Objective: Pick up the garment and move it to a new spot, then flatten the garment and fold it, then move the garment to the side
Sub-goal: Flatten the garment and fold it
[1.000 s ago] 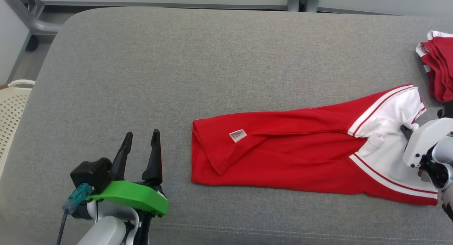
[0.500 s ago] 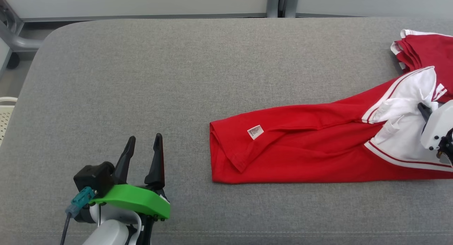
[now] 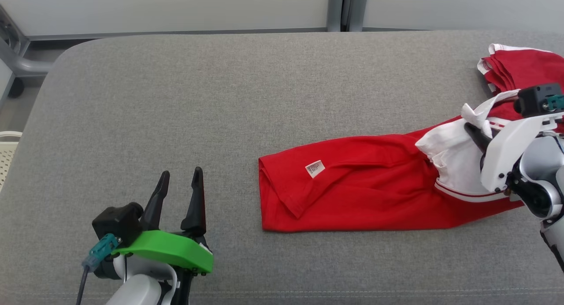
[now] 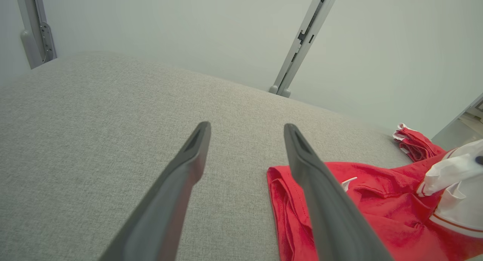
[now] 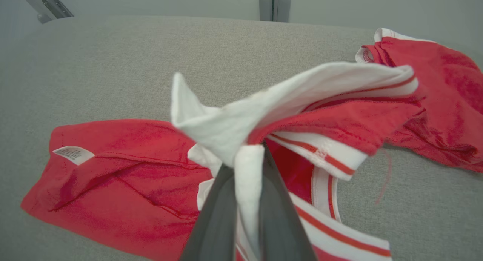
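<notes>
The garment is red with a white, red-striped end and lies lengthwise on the grey cushion. My right gripper is shut on that white end and holds it raised above the cushion, the cloth bunched around the fingers. In the right wrist view the white fabric is pinched between the two dark fingers of the right gripper, and the red body of the garment trails down to the left. My left gripper stands open at the lower left, apart from the garment, with nothing between its fingers.
A second heap of red cloth with white trim lies at the far right, just behind the held end. A pale perforated basket stands past the cushion's left edge. A grey metal frame leg is at the back left.
The head camera has shifted. My right gripper has lifted the white end off the cushion and drawn it leftward, bunching it. The left gripper has stayed open and still.
</notes>
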You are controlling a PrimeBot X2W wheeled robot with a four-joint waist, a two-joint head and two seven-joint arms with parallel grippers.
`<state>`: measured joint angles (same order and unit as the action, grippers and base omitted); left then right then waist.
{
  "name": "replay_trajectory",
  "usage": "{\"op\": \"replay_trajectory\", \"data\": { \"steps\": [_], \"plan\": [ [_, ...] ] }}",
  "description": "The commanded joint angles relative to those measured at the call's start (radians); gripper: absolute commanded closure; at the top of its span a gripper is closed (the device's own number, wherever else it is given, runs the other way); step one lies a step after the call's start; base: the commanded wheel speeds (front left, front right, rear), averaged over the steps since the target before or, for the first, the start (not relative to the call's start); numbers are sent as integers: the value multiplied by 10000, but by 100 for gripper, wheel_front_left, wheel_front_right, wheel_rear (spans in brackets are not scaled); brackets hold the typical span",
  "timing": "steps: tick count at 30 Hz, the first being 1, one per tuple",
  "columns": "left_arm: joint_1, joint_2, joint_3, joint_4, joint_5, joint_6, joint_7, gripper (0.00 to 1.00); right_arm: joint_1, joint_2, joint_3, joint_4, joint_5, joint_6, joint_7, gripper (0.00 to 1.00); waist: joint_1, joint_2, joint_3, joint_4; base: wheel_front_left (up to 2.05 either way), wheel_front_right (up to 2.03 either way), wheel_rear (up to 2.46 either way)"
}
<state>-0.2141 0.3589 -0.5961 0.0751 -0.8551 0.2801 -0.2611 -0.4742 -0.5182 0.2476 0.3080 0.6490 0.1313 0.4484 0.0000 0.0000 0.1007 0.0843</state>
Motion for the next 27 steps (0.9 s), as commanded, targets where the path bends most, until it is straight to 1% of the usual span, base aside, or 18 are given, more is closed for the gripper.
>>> {"op": "replay_trajectory", "data": {
  "steps": [1,8,13,16,19,20,24,27],
  "plan": [
    [150,-56,42,41,64,-77,-45,0,202,74,87,-419,-147,-8,198,100,0,0,-61,26,0,0,0],
    [212,-225,191,84,126,-219,-46,0,390,531,656,-2007,-572,-8,1151,100,0,0,-123,188,0,0,0],
    [197,-448,285,157,213,-380,-45,0,14,983,1363,-2418,-804,-8,1645,100,0,0,-106,368,0,0,0],
    [137,-579,281,233,268,-511,-41,0,-267,1328,1778,-2210,-964,-8,1826,100,0,0,-89,528,0,0,0],
    [17,-766,283,350,329,-641,-40,0,-590,1634,2089,-1710,-1171,-8,1857,100,0,0,-67,733,0,0,0],
    [-65,-860,261,438,351,-726,-40,0,-782,1857,2313,-1251,-1291,-8,1887,100,0,0,-51,890,0,0,0],
    [-197,-1076,286,568,417,-885,-40,0,-1199,2198,2633,-352,-1505,-8,1777,100,0,0,-8,1195,0,0,0],
    [-236,-1164,313,649,459,-951,-40,0,-1376,2406,2818,71,-1575,-6,1807,100,0,0,14,1334,0,0,0]
  ]
}}
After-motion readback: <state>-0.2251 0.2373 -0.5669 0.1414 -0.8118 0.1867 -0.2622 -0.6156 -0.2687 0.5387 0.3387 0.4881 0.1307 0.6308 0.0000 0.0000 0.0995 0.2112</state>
